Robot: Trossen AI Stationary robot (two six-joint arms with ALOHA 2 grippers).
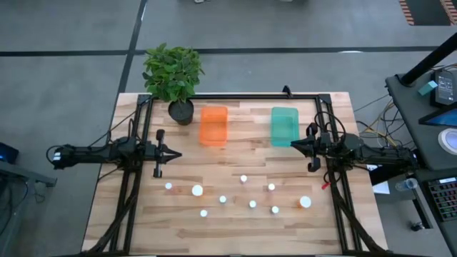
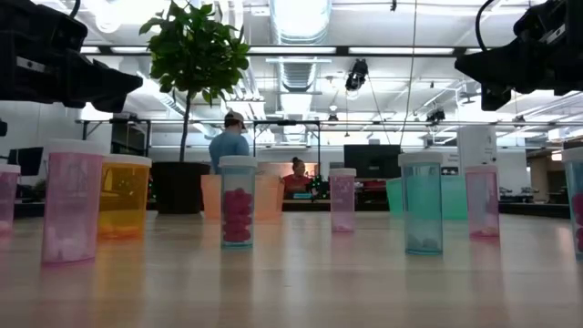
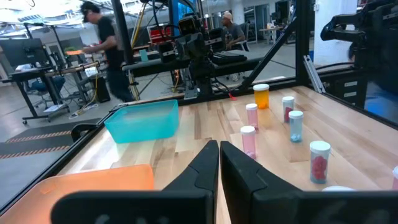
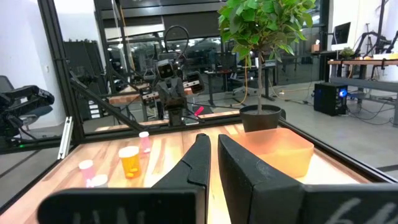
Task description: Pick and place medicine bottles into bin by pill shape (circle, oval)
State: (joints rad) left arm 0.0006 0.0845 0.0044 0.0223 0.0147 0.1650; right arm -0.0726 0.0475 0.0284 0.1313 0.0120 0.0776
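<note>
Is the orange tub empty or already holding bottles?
Empty: the high view shows no white cap inside the orange tub; the bottles stand on the table.

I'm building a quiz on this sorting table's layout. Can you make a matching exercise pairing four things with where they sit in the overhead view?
Things:
1. orange tub
2. teal tub
3. potted plant
4. medicine bottles

Places:
A. far left corner of the table
B. scattered across the near half of the table
C. just right of the plant pot
D. near the right end effector

Pairs: 1-C, 2-D, 3-A, 4-B
</note>
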